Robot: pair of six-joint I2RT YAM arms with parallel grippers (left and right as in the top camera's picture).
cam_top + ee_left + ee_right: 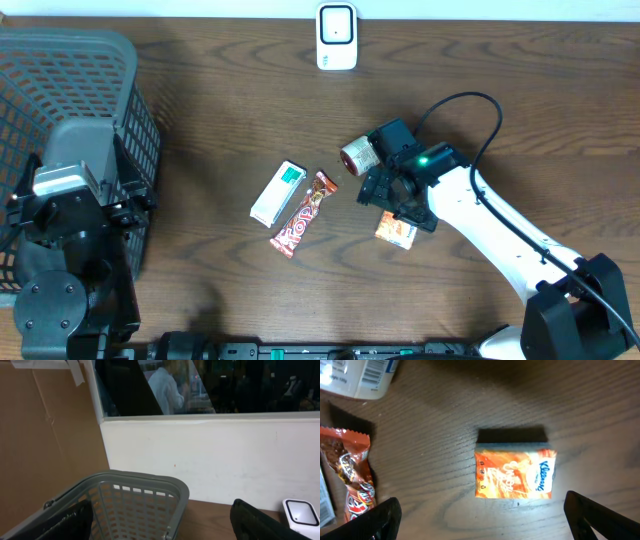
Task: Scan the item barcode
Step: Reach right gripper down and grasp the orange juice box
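Above the tissue pack [514,474], the right pincer [487,517] hangs spread wide, holding nothing.

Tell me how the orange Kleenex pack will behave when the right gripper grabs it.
The Kleenex pack looks like a soft, film-wrapped tissue packet, so it will probably squash and feel light. Lying flat on the table, it seems unlikely to roll or tip. Its shiny wrapper might slip in the right gripper.

Four items [277,193] [303,213] [358,156] [396,231] (all different), one scanner [337,36], one basket [145,130].

Candy bar [302,214] between box [277,193] and tissue pack [396,232]
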